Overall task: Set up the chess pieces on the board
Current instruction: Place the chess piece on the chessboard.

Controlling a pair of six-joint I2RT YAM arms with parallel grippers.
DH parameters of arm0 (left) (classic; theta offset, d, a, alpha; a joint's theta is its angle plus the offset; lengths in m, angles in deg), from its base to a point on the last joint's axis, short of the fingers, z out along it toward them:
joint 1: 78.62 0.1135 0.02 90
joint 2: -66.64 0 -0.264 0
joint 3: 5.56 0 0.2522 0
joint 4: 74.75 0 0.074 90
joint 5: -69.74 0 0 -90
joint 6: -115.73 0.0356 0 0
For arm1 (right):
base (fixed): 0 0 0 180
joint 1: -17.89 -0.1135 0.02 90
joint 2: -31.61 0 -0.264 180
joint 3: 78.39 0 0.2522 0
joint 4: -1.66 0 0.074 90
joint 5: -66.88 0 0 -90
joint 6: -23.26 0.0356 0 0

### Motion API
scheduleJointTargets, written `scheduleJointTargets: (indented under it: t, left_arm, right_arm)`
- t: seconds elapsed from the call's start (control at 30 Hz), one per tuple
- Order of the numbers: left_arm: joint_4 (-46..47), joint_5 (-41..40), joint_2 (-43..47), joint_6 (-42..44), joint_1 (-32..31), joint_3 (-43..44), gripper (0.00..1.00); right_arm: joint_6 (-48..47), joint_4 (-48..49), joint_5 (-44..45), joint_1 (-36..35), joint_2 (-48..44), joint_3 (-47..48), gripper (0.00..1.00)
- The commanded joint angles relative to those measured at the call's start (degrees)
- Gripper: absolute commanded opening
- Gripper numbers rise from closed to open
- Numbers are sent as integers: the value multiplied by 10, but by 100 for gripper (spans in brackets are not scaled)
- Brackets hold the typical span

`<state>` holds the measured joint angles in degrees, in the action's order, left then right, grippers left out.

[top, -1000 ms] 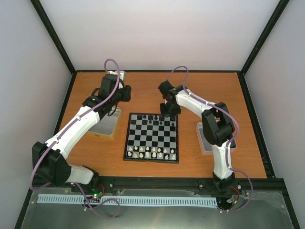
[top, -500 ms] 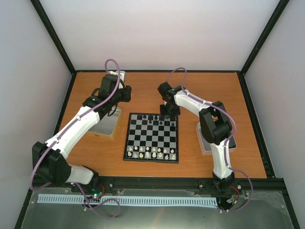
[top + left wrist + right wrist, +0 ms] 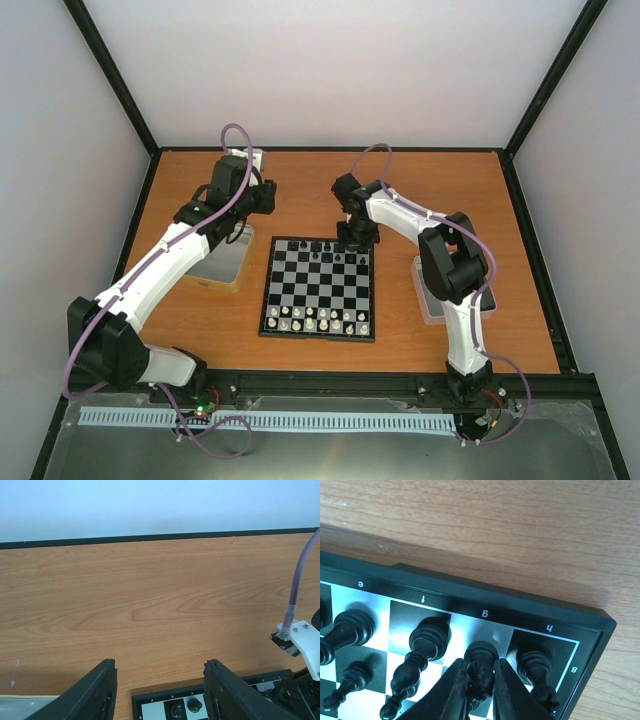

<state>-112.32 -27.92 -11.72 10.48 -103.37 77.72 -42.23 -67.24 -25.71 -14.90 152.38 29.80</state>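
The board (image 3: pixel 318 290) lies mid-table, with black chess pieces (image 3: pixel 330 248) along its far rows and whitish ones (image 3: pixel 315 320) along its near rows. My right gripper (image 3: pixel 357 240) reaches down at the far right corner. In the right wrist view it (image 3: pixel 481 674) is shut on a black piece (image 3: pixel 481 655) that stands on the pale g square, between a black piece on f (image 3: pixel 427 640) and one on h (image 3: pixel 534 661). My left gripper (image 3: pixel 160 690) hangs open and holds nothing, above the bare table just beyond the board's far left corner (image 3: pixel 150 707).
A shallow tray (image 3: pixel 222 262) sits left of the board under the left arm. Another tray (image 3: pixel 428 290) lies right of the board beside the right arm. Black rails edge the wooden table (image 3: pixel 300 190), with pale walls beyond.
The right arm's elbow has shifted slightly left, while its gripper stays at the board's far right corner. The left arm has not moved.
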Motion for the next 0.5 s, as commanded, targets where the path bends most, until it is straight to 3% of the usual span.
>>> scheduleJointTargets:
  t: [0.0, 0.17, 0.33, 0.47]
  left_arm:
    - [8, 5, 1, 9, 5, 5, 49]
    - [8, 7, 4, 8, 5, 4, 49]
    - [8, 10, 5, 6, 5, 5, 49]
    - [7, 9, 5, 5, 5, 5, 49]
  right_arm:
    - [5, -14, -1, -2, -19, 2, 19]
    - [15, -4, -7, -1, -36, 12, 28]
    - [31, 14, -23, 6, -60, 18, 29]
    - [52, 26, 14, 22, -117, -4, 29]
